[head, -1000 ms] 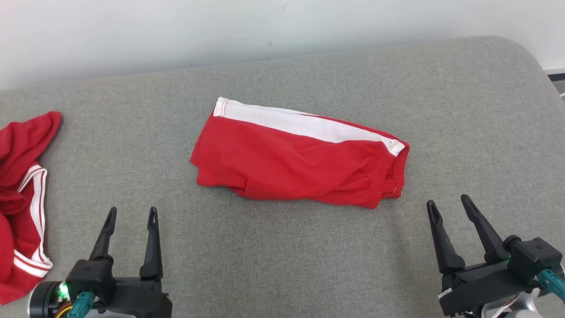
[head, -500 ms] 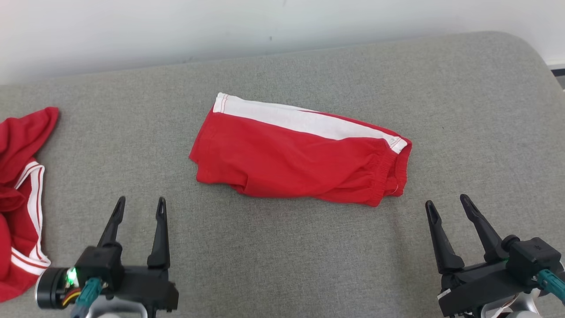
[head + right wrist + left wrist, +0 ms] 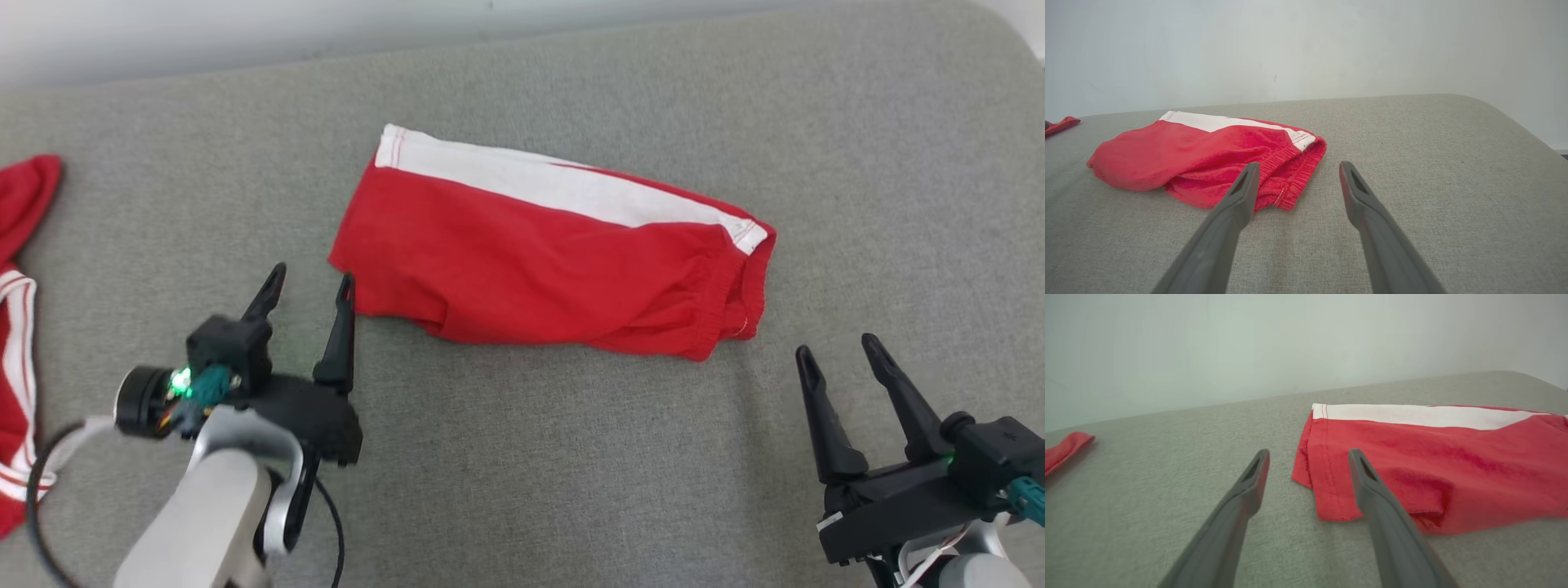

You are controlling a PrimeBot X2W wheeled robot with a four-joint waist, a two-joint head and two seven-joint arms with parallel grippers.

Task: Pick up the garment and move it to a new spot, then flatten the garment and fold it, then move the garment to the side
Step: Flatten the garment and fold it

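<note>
A pair of red shorts with a white side stripe (image 3: 539,257) lies folded in half on the grey cushioned surface (image 3: 571,457), waistband toward the right. My left gripper (image 3: 313,278) is open, its fingertips just short of the shorts' near left corner (image 3: 1327,498). My right gripper (image 3: 837,347) is open too, a little below and right of the elastic waistband (image 3: 1290,179). Neither gripper holds anything.
A second red garment with white trim (image 3: 16,327) lies crumpled at the far left edge; its tip (image 3: 1065,449) also shows in the left wrist view. A pale wall (image 3: 245,24) backs the surface. The surface rounds off at its far right corner (image 3: 1515,122).
My left gripper has moved forward and to the right, up to the shorts' left corner. The head camera has tilted down. The right gripper has barely moved.
</note>
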